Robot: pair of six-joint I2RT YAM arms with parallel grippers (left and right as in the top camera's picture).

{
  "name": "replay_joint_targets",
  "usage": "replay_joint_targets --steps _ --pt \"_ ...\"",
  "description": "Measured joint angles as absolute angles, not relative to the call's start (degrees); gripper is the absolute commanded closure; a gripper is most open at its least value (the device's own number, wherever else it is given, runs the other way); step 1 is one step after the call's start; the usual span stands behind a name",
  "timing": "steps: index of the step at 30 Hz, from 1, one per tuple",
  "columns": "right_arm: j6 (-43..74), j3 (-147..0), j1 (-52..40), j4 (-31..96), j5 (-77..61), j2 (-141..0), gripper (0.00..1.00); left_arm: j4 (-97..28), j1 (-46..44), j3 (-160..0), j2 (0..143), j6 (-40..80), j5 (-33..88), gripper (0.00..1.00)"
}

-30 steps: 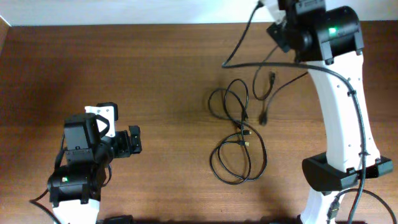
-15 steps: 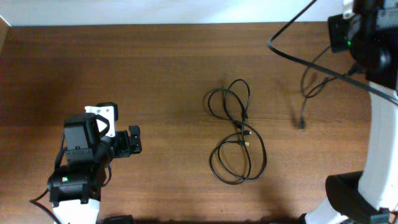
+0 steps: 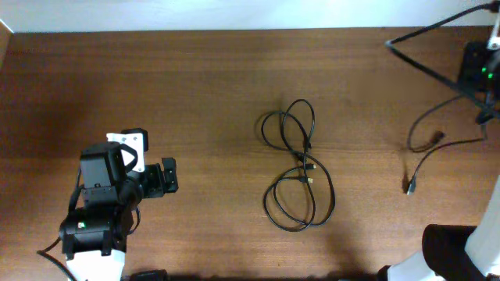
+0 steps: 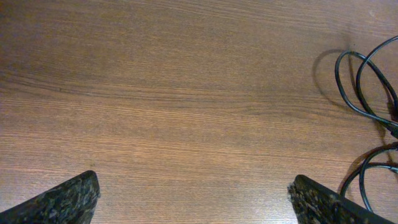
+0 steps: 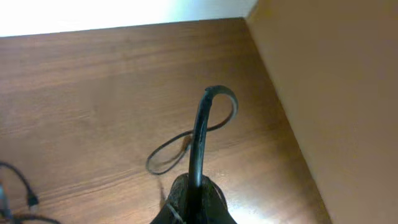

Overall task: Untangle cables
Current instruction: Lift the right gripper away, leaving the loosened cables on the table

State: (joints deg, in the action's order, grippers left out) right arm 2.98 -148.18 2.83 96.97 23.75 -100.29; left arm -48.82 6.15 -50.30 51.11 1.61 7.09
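Now, nearest the robot's base, the left arm (image 3: pixel 101 207) sits over the near-left part of the tabletop (image 3: pixel 195 78). The left jaws are spread wide with nothing between them. Its wrist view shows the two fingertips (image 4: pixel 62 199) at the lower corners and bare wood between.

Further out, mid-tabletop and well apart from that arm, lies the tangle of cables (image 3: pixel 301 168). A larger loop on the near side and a smaller double loop beyond it cross where their small plugs (image 3: pixel 306 165) meet. These loops show at the right edge of the left wrist view (image 4: pixel 367 93).

Farther out and to the right, a lifted cable (image 3: pixel 422 156) hangs clear of the tangle, with one plug end (image 3: pixel 408 187) low over the wood. The right jaws are pressed together, pinching this cord (image 5: pixel 198 137), which rises from them and curls over at the top. The right arm (image 3: pixel 484 70) stands at the far right corner.

The grip looks like a thin pinch near the tabletop's right edge, so the cord could slip out and fall to the floor. The arm's own thicker wire (image 3: pixel 422 58) runs close above and might snag it. If the cord is set down too near the centre, it could fall back across the loops.
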Motion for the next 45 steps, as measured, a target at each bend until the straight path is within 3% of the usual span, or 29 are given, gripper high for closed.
replay_joint_targets --steps 19,34,45 --pt "3.25 -148.18 32.47 96.97 15.70 -100.29 0.96 -48.84 6.15 -50.30 51.11 1.61 7.09 0.01" --pt "3.29 -148.11 35.16 96.97 15.27 -112.33 0.96 -48.82 6.15 -50.30 51.11 1.61 7.07 0.01" --pt "6.35 -147.33 43.05 96.49 15.27 -122.52 0.96 -48.84 6.15 -50.30 51.11 1.61 7.07 0.01"
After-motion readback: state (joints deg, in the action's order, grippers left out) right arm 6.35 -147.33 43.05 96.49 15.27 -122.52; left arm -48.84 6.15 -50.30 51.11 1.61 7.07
